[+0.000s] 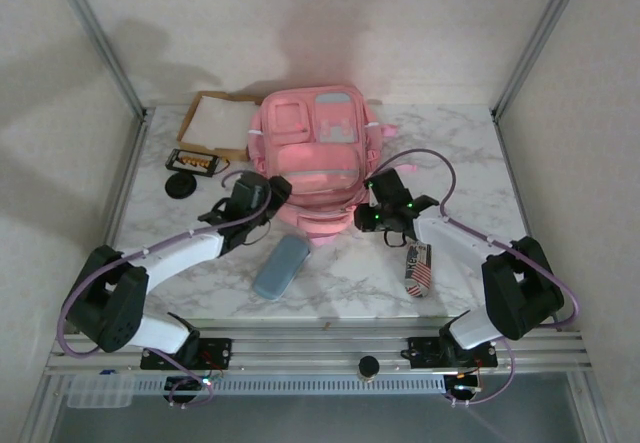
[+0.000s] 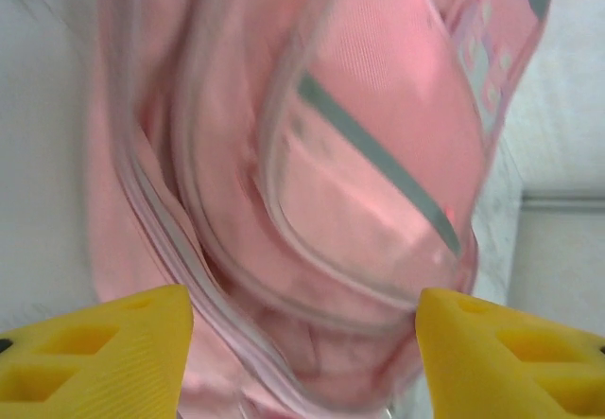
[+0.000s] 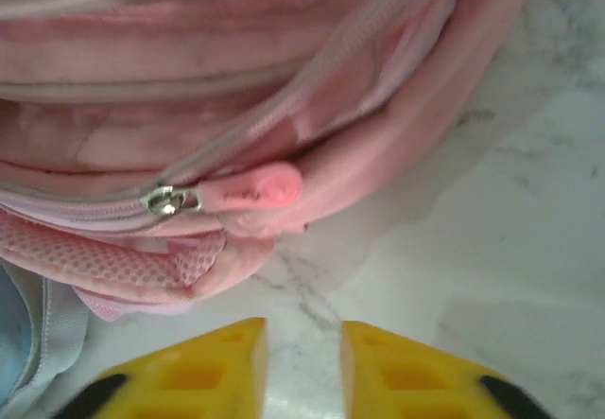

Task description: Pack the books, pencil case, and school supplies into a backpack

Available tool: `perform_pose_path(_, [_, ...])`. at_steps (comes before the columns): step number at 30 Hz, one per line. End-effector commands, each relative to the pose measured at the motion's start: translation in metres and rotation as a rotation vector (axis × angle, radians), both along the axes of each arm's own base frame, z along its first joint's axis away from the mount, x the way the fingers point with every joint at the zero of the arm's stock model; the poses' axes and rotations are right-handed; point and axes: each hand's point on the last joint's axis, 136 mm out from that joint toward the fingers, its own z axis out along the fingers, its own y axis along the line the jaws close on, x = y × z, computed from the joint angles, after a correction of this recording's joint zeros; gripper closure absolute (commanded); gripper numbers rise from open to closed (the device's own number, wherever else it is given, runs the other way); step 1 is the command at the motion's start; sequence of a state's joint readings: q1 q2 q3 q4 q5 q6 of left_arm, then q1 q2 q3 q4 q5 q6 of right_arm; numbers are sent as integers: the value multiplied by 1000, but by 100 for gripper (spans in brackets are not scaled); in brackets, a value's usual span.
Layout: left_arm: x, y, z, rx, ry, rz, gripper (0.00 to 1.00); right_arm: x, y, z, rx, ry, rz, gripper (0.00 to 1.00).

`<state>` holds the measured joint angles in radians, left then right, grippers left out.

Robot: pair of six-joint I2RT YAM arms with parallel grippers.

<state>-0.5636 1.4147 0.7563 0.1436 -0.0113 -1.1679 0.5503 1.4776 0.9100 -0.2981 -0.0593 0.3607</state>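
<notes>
Your right gripper [image 3: 302,336], fingers narrowly apart and empty, has the zip pull [image 3: 253,192] just ahead, slightly off-centre, on the backpack [image 1: 310,148]; your left gripper [image 2: 302,310] stands wide apart, empty.

A shallow cardboard tray [image 1: 212,147] sits at the desk's [image 1: 350,283] far left corner, with 1 white sheet [image 1: 222,118] lying inside it. The desk has a white marble top with grey veins. Along its near edge run silver metal rails [image 1: 320,348] carrying 1 black knob [image 1: 369,366] near the middle. A clear plastic bin [image 1: 100,391] sits just off the near left corner.
</notes>
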Motion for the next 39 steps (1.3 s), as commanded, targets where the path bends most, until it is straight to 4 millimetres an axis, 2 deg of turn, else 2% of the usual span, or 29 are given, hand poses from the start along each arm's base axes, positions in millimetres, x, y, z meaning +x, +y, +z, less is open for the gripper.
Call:
perform_pose_path(1, [-14, -28, -1, -125, 23, 17, 34, 22, 19, 26, 138, -97, 102, 65])
perform_pose_path(6, [-16, -53, -21, -172, 94, 38, 32, 34, 37, 26, 242, -79, 173, 55])
perform_pose_path(8, [-16, -60, -28, -199, 117, 60, 31, 38, 39, 23, 249, -83, 174, 53])
perform_pose_path(11, [-18, -64, -46, -228, 173, 102, 31, 47, 36, 17, 228, -84, 164, 49])
perform_pose_path(17, [-6, -61, -62, -172, 194, 162, 34, 52, 39, 8, 249, -79, 180, 34])
perform_pose_path(20, [-3, -55, -65, -140, 200, 187, 37, 50, 45, 5, 277, -70, 210, 28])
perform_pose_path(23, [-4, -49, -59, -128, 185, 202, 39, 52, 46, -1, 267, -60, 221, 27])
perform_pose_path(28, [0, -25, -65, -82, 197, 238, 43, 42, 59, 1, 329, -35, 281, 32])
perform_pose_path(31, [3, 0, -64, -18, 176, 287, 47, 33, 64, 2, 358, -32, 300, 38])
perform_pose_path(36, [12, 28, -67, 10, 184, 304, 50, 8, 97, 3, 401, -21, 388, 38])
perform_pose_path(39, [12, 35, -61, 27, 161, 309, 51, 10, 103, -3, 403, -13, 387, 40])
